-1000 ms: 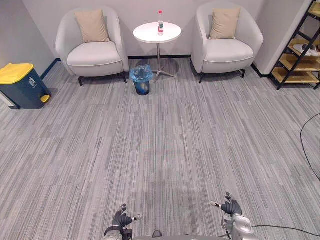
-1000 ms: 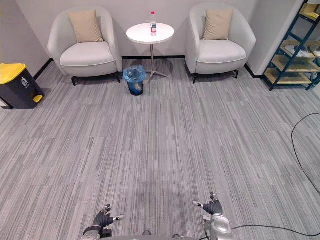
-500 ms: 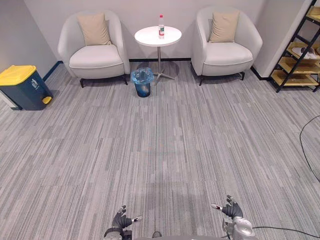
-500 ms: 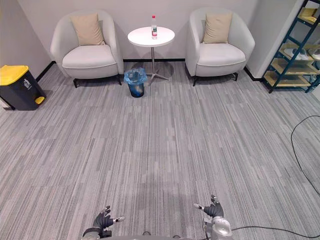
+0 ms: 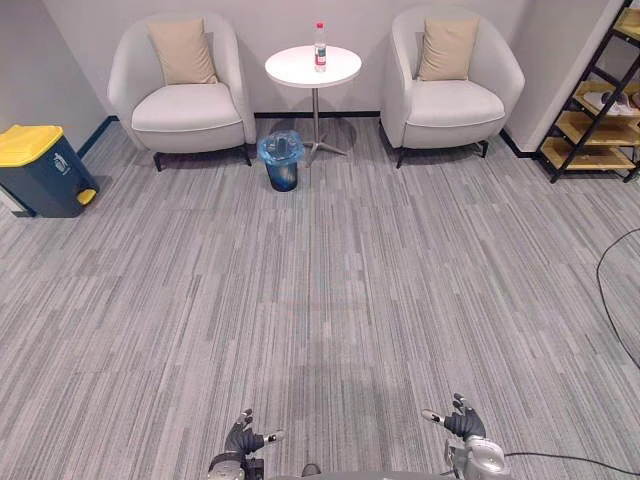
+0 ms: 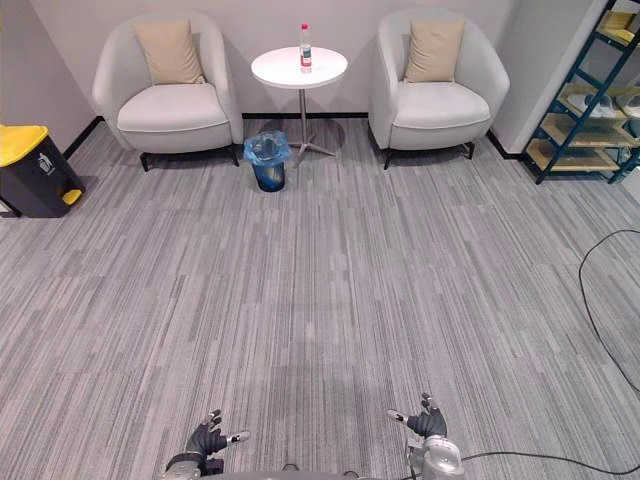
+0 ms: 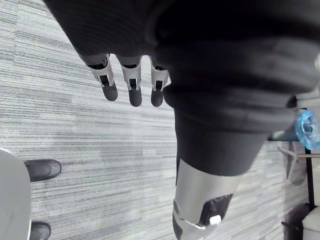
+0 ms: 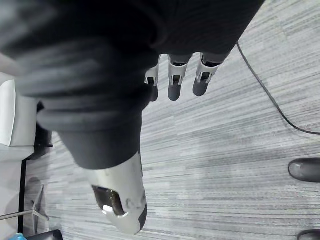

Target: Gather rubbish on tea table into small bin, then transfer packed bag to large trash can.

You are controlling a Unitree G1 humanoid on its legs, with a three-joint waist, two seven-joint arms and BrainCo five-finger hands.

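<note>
Down low, the left hand (image 5: 243, 437) and the right hand (image 5: 461, 423) hang over the grey striped carpet (image 5: 330, 300), both released and grasping nothing. Each wrist view shows its fingers (image 7: 131, 85) (image 8: 175, 80) straight and relaxed. Far ahead of both hands, well apart from them and a little towards the left hand's side, the small bin (image 5: 282, 175) stands on the floor, lined with a blue bag (image 5: 281, 146). Just beyond it, a round white table (image 5: 290, 66) on one slim leg carries an upright bottle (image 5: 320, 47). A white armchair (image 5: 185, 110) (image 5: 455, 100) with a beige cushion (image 5: 182, 50) (image 5: 446, 47) flanks it on either side. Farther out past the left hand, by the wall, sits the large trash can (image 5: 45, 180), dark blue with a yellow lid. Past the right hand stands a black-framed shelf (image 5: 598, 105) with wooden boards.
</note>
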